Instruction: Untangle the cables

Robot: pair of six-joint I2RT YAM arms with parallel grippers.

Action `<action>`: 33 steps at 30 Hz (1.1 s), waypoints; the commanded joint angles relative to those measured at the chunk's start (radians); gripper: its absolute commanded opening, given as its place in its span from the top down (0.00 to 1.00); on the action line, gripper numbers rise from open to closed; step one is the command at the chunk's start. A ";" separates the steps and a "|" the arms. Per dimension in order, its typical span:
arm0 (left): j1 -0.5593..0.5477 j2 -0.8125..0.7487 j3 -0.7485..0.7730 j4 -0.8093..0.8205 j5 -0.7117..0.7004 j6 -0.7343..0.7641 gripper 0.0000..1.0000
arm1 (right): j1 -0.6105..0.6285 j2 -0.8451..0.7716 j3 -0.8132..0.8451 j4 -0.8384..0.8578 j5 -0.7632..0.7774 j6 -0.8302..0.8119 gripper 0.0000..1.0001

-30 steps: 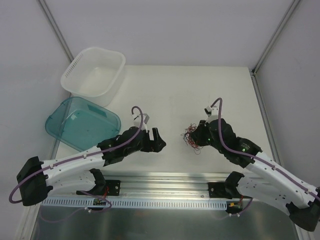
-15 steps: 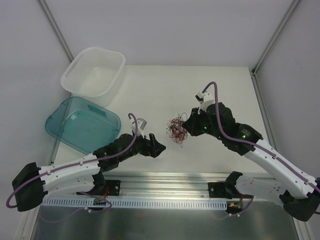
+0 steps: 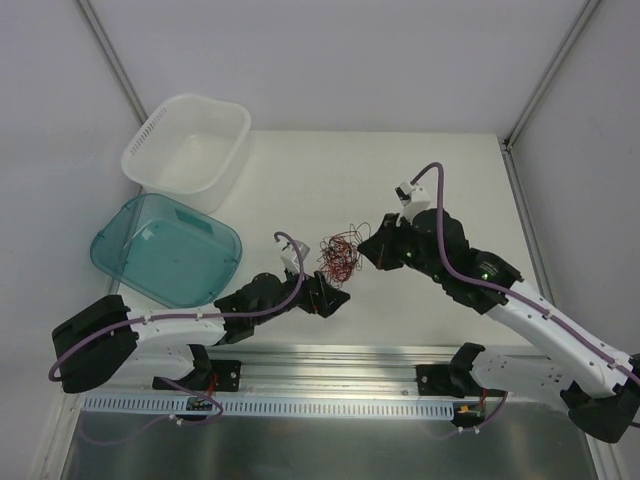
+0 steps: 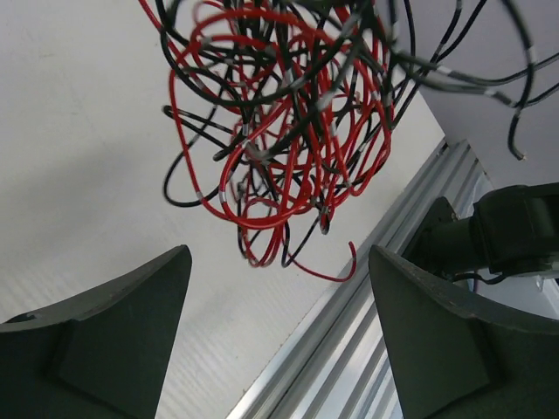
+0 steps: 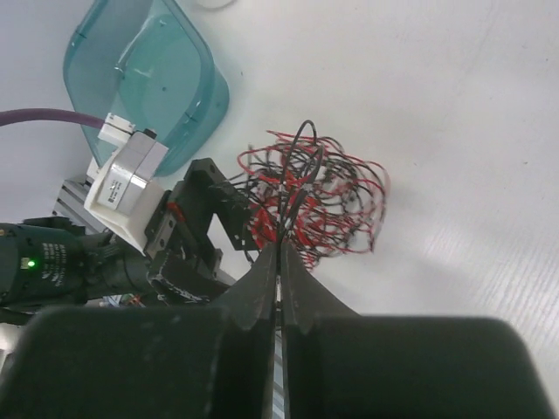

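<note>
- Two arms meet over the near middle of the white bench (image 3: 330,180), with the cables (image 3: 338,258) between them.
- Cables form one loose, curly ball of thin red and black strands, with a few black ends straying out to the side.
- Right gripper (image 3: 372,250) has its fingers pressed together on a few strands at the top of the ball, which bunches just beyond the fingertips in its wrist view (image 5: 319,205).
- Whether the lowest loops touch the bench, I cannot tell.
- Left gripper (image 3: 333,297) is spread wide and has hold of nothing. It sits just beside the near edge of the ball.
- In the left wrist view, the two dark fingers (image 4: 113,323) stand well apart at the bottom corners, and the ball (image 4: 279,131) hangs above the gap, touching neither one.
- Far to the left, a teal tub (image 3: 165,250) lies at the bench edge, with a white basket (image 3: 187,143) just behind it.
</note>
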 commanded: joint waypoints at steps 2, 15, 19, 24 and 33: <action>-0.010 0.047 -0.005 0.275 -0.040 0.007 0.18 | 0.018 -0.041 -0.007 0.095 0.015 0.067 0.99; -0.011 0.216 0.045 0.507 -0.052 -0.065 0.28 | 0.043 -0.068 -0.038 0.144 0.013 0.136 0.99; -0.011 0.231 0.015 0.567 -0.077 -0.088 0.58 | 0.044 -0.074 -0.043 0.138 0.019 0.141 0.99; -0.011 0.190 0.013 0.411 -0.103 -0.058 1.00 | 0.043 -0.115 -0.034 0.019 0.158 0.066 0.99; -0.008 -0.011 0.179 -0.551 -0.514 0.034 1.00 | -0.110 -0.255 0.034 -0.274 0.496 -0.135 1.00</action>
